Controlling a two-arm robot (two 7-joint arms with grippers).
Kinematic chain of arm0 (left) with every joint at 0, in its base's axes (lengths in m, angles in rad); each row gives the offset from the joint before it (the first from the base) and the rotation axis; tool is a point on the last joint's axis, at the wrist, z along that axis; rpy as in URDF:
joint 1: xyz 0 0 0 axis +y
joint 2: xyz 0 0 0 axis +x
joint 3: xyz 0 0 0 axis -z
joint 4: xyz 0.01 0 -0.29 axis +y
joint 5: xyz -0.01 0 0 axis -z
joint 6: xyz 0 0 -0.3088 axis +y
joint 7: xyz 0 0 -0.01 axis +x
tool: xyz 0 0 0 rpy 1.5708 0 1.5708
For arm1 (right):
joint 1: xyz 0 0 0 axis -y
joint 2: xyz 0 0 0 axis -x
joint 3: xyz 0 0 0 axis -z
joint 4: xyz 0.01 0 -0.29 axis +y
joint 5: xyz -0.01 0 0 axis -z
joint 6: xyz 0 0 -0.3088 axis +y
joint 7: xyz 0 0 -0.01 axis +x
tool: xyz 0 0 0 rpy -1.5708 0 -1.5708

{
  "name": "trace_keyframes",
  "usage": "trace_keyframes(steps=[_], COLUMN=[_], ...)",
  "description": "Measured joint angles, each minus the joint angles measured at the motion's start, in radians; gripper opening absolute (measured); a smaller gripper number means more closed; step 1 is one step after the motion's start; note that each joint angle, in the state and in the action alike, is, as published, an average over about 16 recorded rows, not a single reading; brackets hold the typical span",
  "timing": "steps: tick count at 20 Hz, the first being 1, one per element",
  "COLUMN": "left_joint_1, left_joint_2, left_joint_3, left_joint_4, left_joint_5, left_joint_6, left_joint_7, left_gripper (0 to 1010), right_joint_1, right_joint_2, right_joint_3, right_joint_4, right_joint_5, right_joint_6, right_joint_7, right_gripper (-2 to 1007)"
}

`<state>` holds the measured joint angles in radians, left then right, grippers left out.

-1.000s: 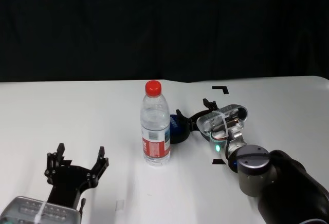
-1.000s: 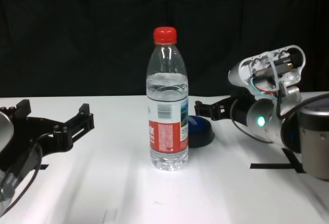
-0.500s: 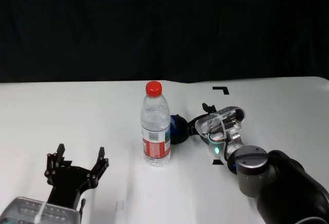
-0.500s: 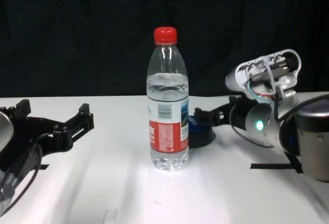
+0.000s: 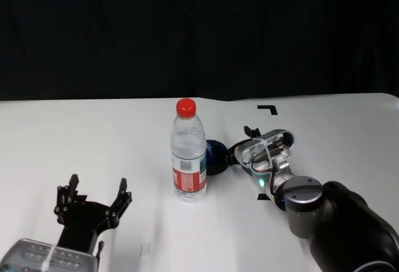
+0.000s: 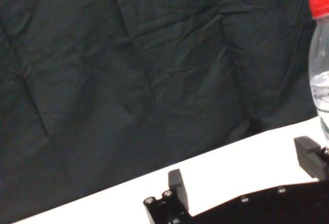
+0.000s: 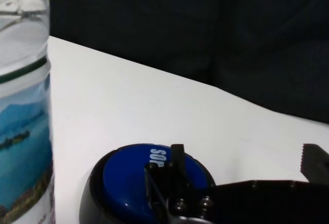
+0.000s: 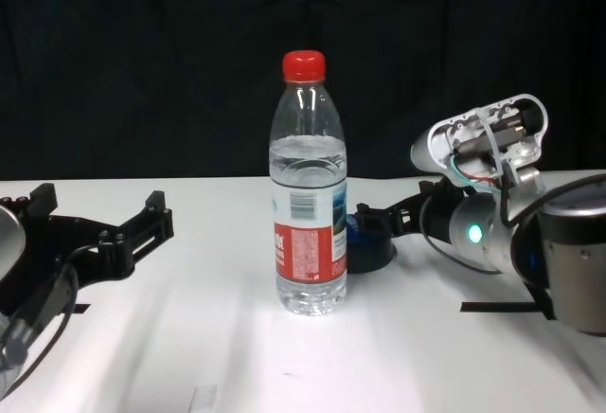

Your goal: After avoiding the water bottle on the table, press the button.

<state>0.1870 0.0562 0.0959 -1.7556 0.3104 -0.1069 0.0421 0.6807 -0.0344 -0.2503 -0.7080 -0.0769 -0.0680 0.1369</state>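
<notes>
Reaching in from the side away from the tall clear plastic water bottle (image 5: 188, 152), the right gripper (image 5: 238, 150) sets one of its spread, empty fingers (image 7: 177, 162) over the low dark blue dome button (image 7: 134, 183), apparently to press without nudging the bottle. Left gripper (image 5: 92, 198) rests low over the white table (image 5: 93, 141), fingers apart, holding nothing.

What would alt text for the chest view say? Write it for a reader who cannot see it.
The right end effector reaches over the dark blue button, fingers open, just behind and to the right of an upright water bottle on the white table. The left end effector rests open at the table's left edge, away from both.
</notes>
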Motion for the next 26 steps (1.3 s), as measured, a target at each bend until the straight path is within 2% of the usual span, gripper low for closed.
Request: trace_keyframes(steps=[6,12,19,26], left_joint_1=[0.000,0.000,0.000,0.000], left_joint_2=[0.000,0.000,0.000,0.000], left_joint_3=[0.000,0.000,0.000,0.000], left_joint_4=[0.000,0.000,0.000,0.000], left_joint_5=[0.000,0.000,0.000,0.000], left_joint_6=[0.000,0.000,0.000,0.000], left_joint_7=[0.000,0.000,0.000,0.000], left_gripper=[1010,1010,1010,1010], right_joint_1=[-0.007,-0.029,-0.072,-0.139], right_joint_2=[0.000,0.002,0.009,0.022], right_joint_3=[0.008,0.021,0.035,0.044], right_joint_4=[-0.019,-0.068,-0.159,-0.277], right_joint_5=[0.005,0.014,0.023,0.031], right_joint_6=[-0.005,-0.016,-0.019,0.006], right_joint_7=[-0.006,-0.017,-0.028,-0.031], right_gripper=[1003,1003,1003,1003])
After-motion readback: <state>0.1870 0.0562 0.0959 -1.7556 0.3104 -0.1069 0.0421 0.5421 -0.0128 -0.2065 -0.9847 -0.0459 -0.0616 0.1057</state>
